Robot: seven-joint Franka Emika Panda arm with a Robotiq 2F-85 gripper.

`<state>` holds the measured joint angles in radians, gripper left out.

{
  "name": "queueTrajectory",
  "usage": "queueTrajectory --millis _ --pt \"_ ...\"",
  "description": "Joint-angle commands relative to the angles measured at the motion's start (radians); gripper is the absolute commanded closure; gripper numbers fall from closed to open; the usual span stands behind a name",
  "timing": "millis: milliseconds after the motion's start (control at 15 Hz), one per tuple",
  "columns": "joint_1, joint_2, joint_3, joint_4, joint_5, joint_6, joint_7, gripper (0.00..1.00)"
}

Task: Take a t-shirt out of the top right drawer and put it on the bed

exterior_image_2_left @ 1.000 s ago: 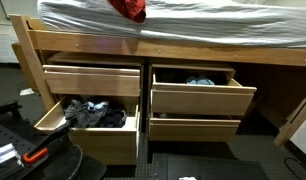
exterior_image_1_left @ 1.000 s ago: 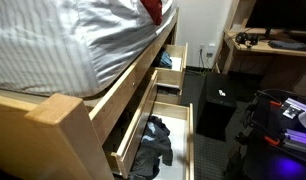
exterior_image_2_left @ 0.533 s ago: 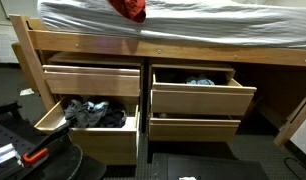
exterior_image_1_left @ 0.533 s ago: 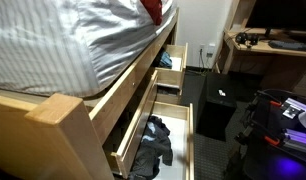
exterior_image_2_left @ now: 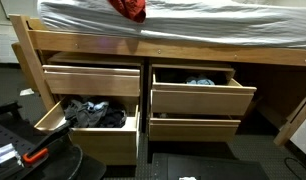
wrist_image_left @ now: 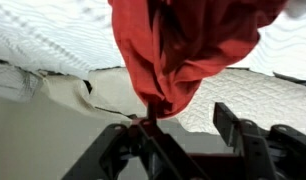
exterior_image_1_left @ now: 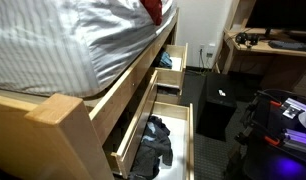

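Observation:
A red t-shirt [wrist_image_left: 183, 50] lies bunched on the white bedcover [wrist_image_left: 53, 40]. It also shows at the top edge of both exterior views [exterior_image_1_left: 151, 8] [exterior_image_2_left: 126, 8]. In the wrist view my gripper [wrist_image_left: 183, 135] is open, with its fingers wide apart just below the shirt. The shirt's lowest fold touches the left finger. The top right drawer [exterior_image_2_left: 198, 98] stands open with a bluish garment [exterior_image_2_left: 200, 82] inside, and shows far back in an exterior view [exterior_image_1_left: 173, 62]. The gripper is out of view in both exterior views.
The wooden bed frame [exterior_image_2_left: 143, 50] holds several drawers. The lower left drawer [exterior_image_2_left: 88, 128] is pulled out and full of dark clothes [exterior_image_1_left: 153, 145]. A desk [exterior_image_1_left: 263, 45] and black equipment [exterior_image_1_left: 218, 105] stand beside the bed.

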<state>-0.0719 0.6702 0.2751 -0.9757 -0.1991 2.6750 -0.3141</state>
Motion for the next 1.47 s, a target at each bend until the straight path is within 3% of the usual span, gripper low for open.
queueTrajectory --millis 0,67,333,667,1067,1333,1400 --pt "0.121 -0.135 -0.155 0.005 0.009 -0.271 0.125 0.07" --pt "0.129 -0.145 -0.136 0.038 -0.052 -0.332 0.181 0.0" --pt "0.221 -0.226 -0.2 0.044 -0.199 -0.472 0.32 0.0" --pt "0.25 -0.329 -0.256 -0.097 -0.363 -0.582 0.429 0.0" --pt "0.229 -0.457 -0.278 -0.389 -0.348 -0.67 0.535 0.0" --pt "0.211 -0.522 -0.265 -0.587 -0.255 -0.634 0.565 0.0" --pt "0.226 -0.439 -0.274 -0.433 -0.295 -0.675 0.558 0.0"
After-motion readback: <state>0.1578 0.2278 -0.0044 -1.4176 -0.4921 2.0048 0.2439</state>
